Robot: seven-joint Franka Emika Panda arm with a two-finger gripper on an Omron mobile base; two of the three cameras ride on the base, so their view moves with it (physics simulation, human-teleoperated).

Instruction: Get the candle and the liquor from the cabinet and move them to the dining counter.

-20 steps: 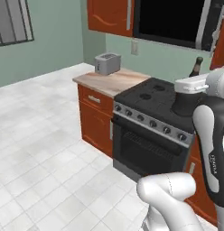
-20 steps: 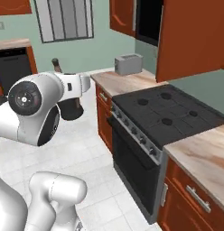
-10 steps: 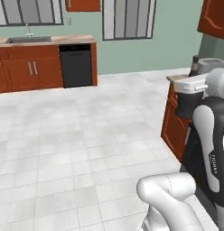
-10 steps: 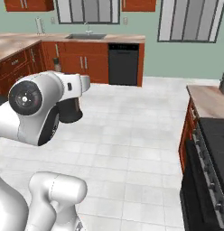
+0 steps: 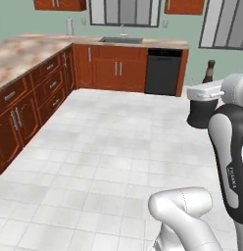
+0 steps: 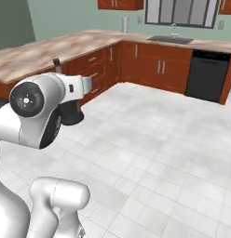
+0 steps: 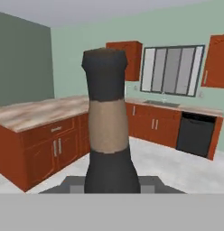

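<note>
Left of the black dishwasher (image 5: 165,71), a long marble-look counter (image 5: 25,54) is running along the wall over red-brown drawer fronts, with the sink (image 5: 121,40) sitting just beside the dishwasher under the window. Right of the dishwasher, the gripper (image 5: 201,105) is clenching the liquor (image 7: 107,131) upright above the tiled floor (image 5: 109,147), its thin neck poking up behind the white hand.
</note>
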